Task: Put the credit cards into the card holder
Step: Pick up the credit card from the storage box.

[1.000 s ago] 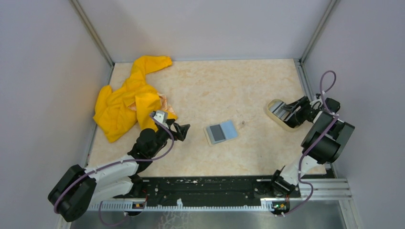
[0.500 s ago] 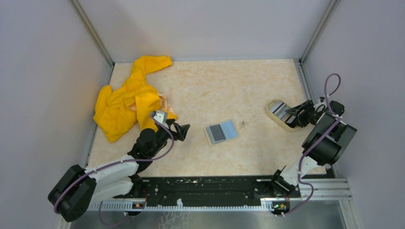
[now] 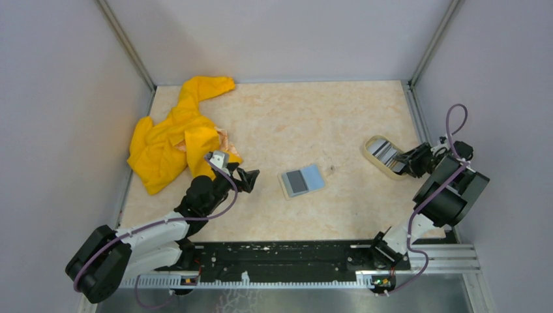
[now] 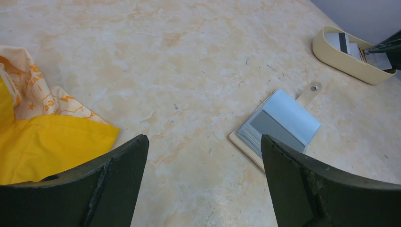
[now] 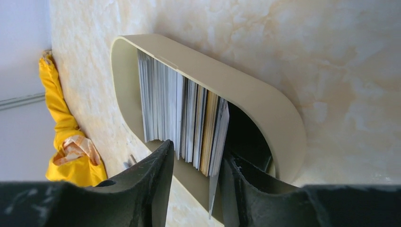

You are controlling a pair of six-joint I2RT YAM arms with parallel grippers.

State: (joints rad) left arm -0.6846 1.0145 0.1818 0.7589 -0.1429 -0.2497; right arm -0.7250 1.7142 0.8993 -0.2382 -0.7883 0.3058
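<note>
The credit cards (image 3: 385, 151) stand on edge as a stack in an oval cream dish (image 3: 372, 145) at the right of the table. In the right wrist view my right gripper (image 5: 196, 151) straddles the near end of the stack (image 5: 184, 113), jaws partly open, with several cards between the fingers. One card pokes out lower beside the right finger (image 5: 246, 189). The card holder (image 3: 302, 180) lies open and flat at mid-table, tan edge, grey-blue inside (image 4: 279, 125). My left gripper (image 3: 250, 178) hovers left of it, wide open and empty (image 4: 203, 138).
A yellow garment (image 3: 173, 137) is heaped at the left, close behind the left arm (image 4: 47, 142). The dish (image 4: 345, 61) sits close to the right wall and the frame post. The arms' black base rail (image 3: 280, 257) runs along the near edge.
The right gripper's jaws have narrowed around the cards in the dish, and the right arm has shifted slightly toward the right wall. The left arm has not moved.
</note>
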